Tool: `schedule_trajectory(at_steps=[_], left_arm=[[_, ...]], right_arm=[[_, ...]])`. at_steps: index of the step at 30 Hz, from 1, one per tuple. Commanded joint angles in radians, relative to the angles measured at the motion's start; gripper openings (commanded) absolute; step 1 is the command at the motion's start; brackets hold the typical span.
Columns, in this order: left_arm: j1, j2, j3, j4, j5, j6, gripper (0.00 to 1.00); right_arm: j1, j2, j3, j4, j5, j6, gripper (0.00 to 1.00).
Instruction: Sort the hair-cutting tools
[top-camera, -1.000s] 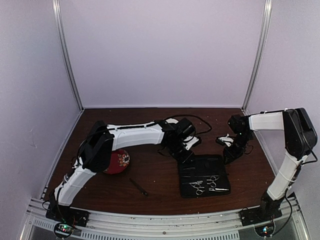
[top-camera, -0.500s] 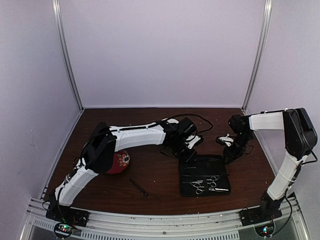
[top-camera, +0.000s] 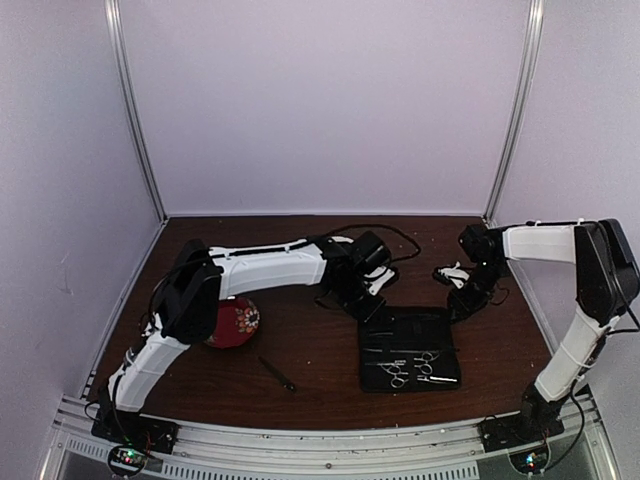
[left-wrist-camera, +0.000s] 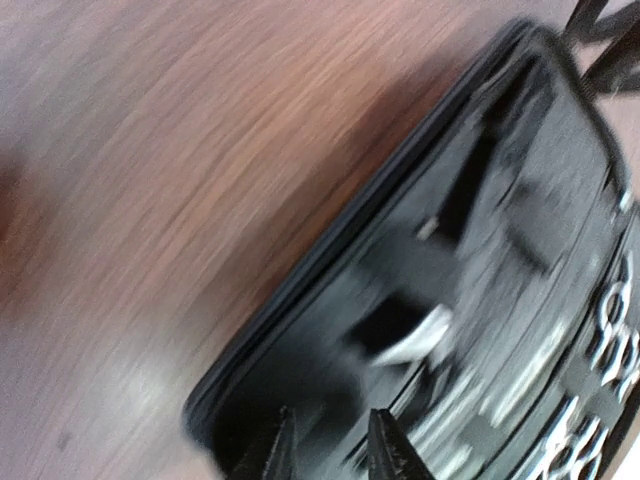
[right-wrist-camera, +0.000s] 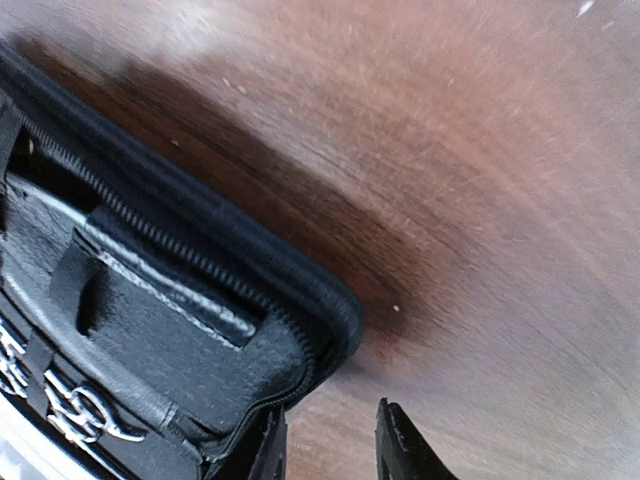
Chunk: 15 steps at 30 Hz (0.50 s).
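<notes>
Lilac walls enclose a dark, wood-grained bench (top-camera: 300, 345). Two silver ring-handled scissors (top-camera: 400, 375) lie inside the open black case (top-camera: 405, 325), which is zip-edged with a leathery grain. The thin black stick (top-camera: 278, 374) lies well apart on bare wood. The left end effector (left-wrist-camera: 328, 452) and right end effector (right-wrist-camera: 330, 440), both narrowly parted and empty, flank the case's far corners, the left one just letting go of it.
</notes>
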Motion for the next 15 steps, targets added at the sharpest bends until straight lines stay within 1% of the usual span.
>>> schedule_trajectory(at_steps=[1, 4, 6, 9, 11, 14, 15], left_arm=[[-0.001, -0.198, -0.09, -0.075, -0.141, 0.069, 0.3], [-0.001, -0.317, -0.164, -0.094, -0.206, 0.103, 0.34], [0.002, -0.38, -0.182, -0.141, -0.269, 0.127, 0.37], [0.01, -0.466, -0.213, -0.205, -0.418, 0.143, 0.48], [0.026, -0.521, -0.254, -0.216, -0.485, 0.142, 0.54], [0.08, -0.596, -0.338, -0.218, -0.479, 0.122, 0.56], [0.103, -0.614, -0.369, -0.228, -0.45, 0.108, 0.53]], right_arm=[[-0.001, -0.09, 0.006, 0.01, 0.04, -0.015, 0.32], [-0.001, -0.133, 0.004, 0.01, 0.057, -0.033, 0.32], [0.001, -0.169, 0.008, 0.004, 0.058, -0.057, 0.32], [0.009, -0.24, 0.02, -0.01, 0.035, -0.109, 0.32], [0.035, -0.304, 0.036, -0.029, -0.006, -0.16, 0.33], [0.129, -0.388, 0.074, -0.054, -0.039, -0.225, 0.34], [0.17, -0.399, 0.09, -0.058, -0.035, -0.236, 0.35]])
